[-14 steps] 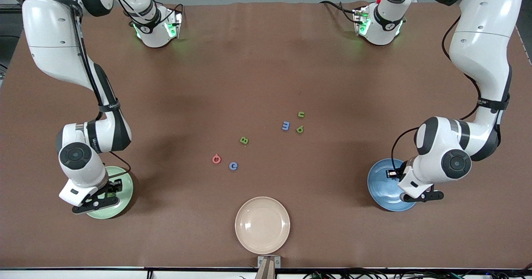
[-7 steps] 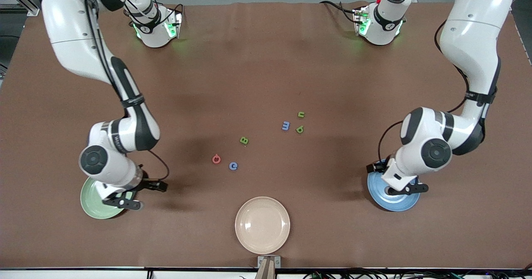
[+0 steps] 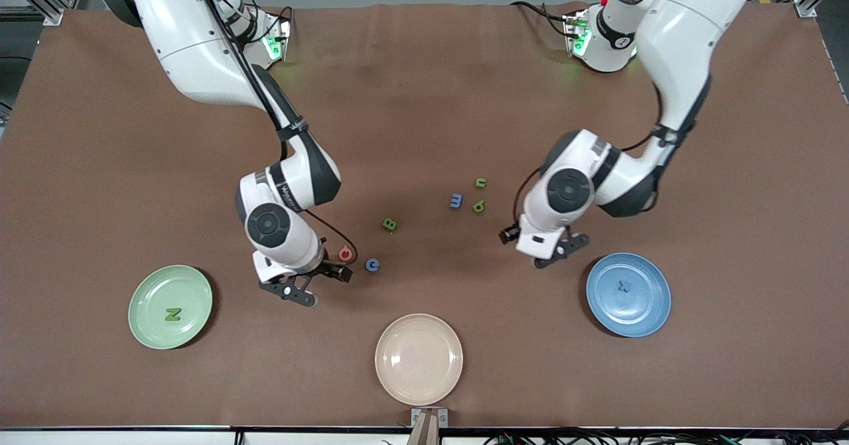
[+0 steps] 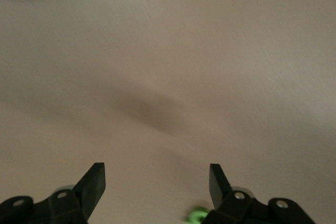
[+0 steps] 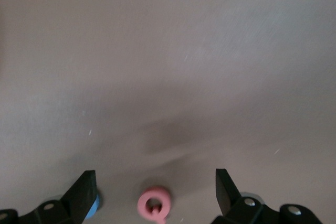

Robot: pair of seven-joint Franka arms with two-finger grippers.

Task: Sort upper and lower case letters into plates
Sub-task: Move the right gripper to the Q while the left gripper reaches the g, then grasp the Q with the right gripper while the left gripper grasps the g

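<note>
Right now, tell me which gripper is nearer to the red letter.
Right. The right gripper hangs open right beside the red letter; the left gripper is open toward the blue plate, well off from it.

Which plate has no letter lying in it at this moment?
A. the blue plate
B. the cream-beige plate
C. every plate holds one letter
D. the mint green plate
B: the cream-beige plate shows only its bare surface, while the mint green plate holds a green letter N and the blue plate holds a blue letter.
</note>
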